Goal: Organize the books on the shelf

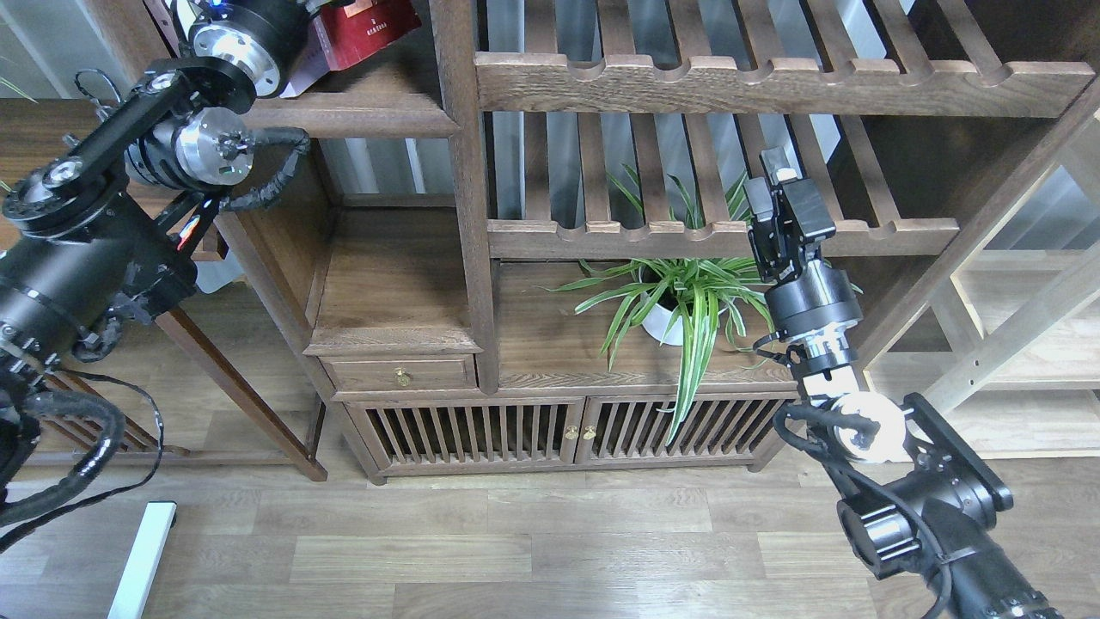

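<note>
The red book (371, 33) lies tilted on the dark-brown shelf (361, 116) at the top left, cut off by the view's top edge. A pale lavender book edge (298, 82) shows just under it, beside my left wrist. The white book with green-and-black characters is out of view. My left arm reaches up to this shelf; its wrist flange (236, 34) is against the books and its gripper is past the top edge. My right gripper (778, 168) points up in front of the slatted shelves, empty and far from the books; its fingers cannot be told apart.
A thick wooden post (464, 189) stands right of the book shelf. Slatted shelves with notched rails (722, 82) fill the right side. A potted spider plant (679, 301) stands on the cabinet top beside my right arm. A small drawer (400, 374) and slatted doors are below.
</note>
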